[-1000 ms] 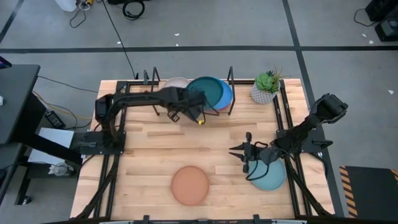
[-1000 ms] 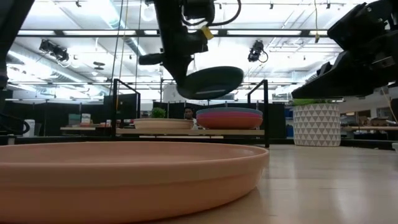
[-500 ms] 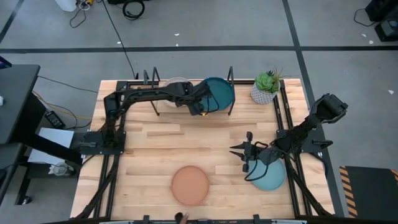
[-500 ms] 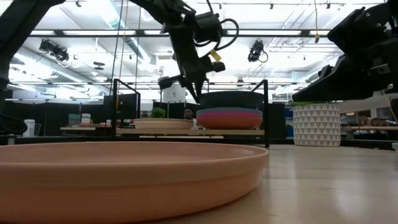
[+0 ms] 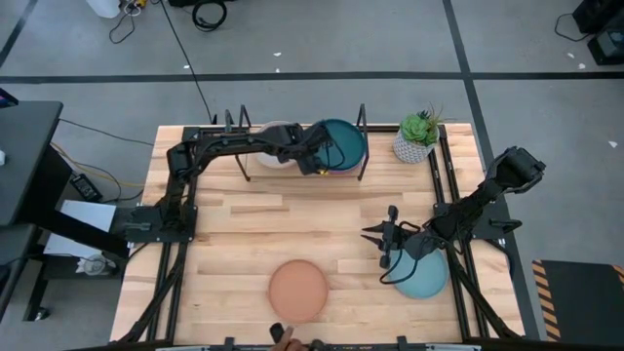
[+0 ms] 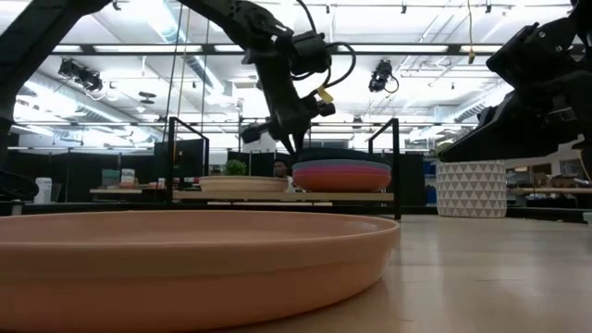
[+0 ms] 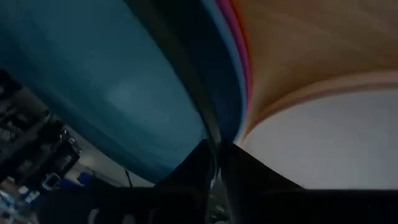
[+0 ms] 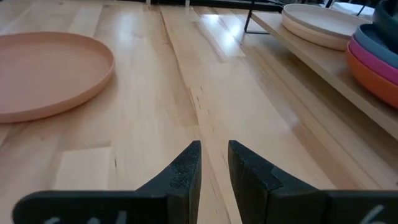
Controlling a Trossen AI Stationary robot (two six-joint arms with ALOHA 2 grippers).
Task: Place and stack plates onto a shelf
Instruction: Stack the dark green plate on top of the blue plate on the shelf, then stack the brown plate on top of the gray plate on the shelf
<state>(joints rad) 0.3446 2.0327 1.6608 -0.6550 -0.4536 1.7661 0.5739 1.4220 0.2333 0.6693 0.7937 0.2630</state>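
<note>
- A second ago the left hand (image 5: 317,161) was carrying the dark teal plate (image 5: 343,144) in the air, tilted, short of the shelf (image 6: 277,195); now that plate lies level on top of the stack at the shelf's right end.
- From the low view, the stack reads orange at the bottom, pink above it, a blue-grey one next, and the teal one as the cap.
- The left hand has come down with the plate and, in its wrist view, its fingers are still closed on the rim, so I'd say the letting-go is what remains of this placement.
- A cream plate (image 5: 276,132) sits on top of a peach one on the shelf's left half.
- Two plates are left on the worktop (image 5: 234,234): the tan plate (image 5: 298,290) near the front edge, and a light blue plate (image 5: 421,276) on the right.
- The right hand (image 5: 379,237) hangs just beside that light blue plate, fingers nearly together and holding nothing, much as before.
</note>
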